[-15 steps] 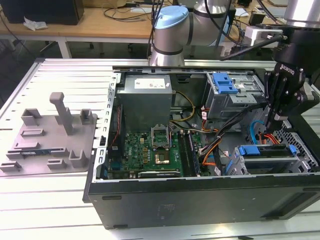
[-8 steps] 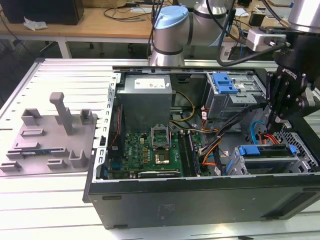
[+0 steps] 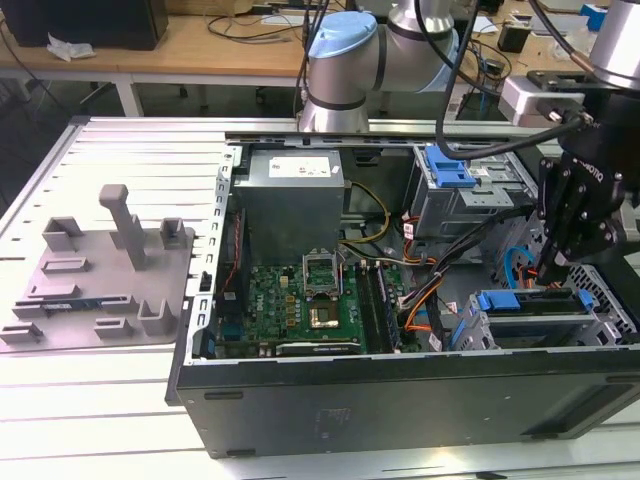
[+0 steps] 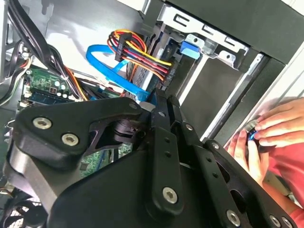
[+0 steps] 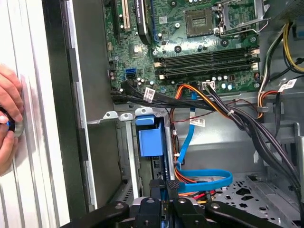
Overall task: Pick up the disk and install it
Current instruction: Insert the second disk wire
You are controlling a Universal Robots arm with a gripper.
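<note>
The disk (image 3: 522,301) lies flat in the metal drive cage (image 3: 600,325) at the front right corner of the open computer case, its bright blue carrier showing along its top edge. My gripper (image 3: 548,268) hangs just above the disk's right end, among the blue and orange cables. In both wrist views the gripper (image 5: 167,183) (image 4: 159,102) has its two black fingers nearly closed, most likely with something thin between them. The fingertips point at the cage slot just behind a blue plastic piece (image 5: 151,137).
A blue flat cable (image 5: 209,183) and a red-yellow wire bundle (image 4: 137,50) run close to the fingers. A second cage with a blue carrier (image 3: 450,168) stands further back. A person's hand (image 4: 268,135) rests outside the case. A grey moulded tray (image 3: 100,270) lies on the exterior view's left.
</note>
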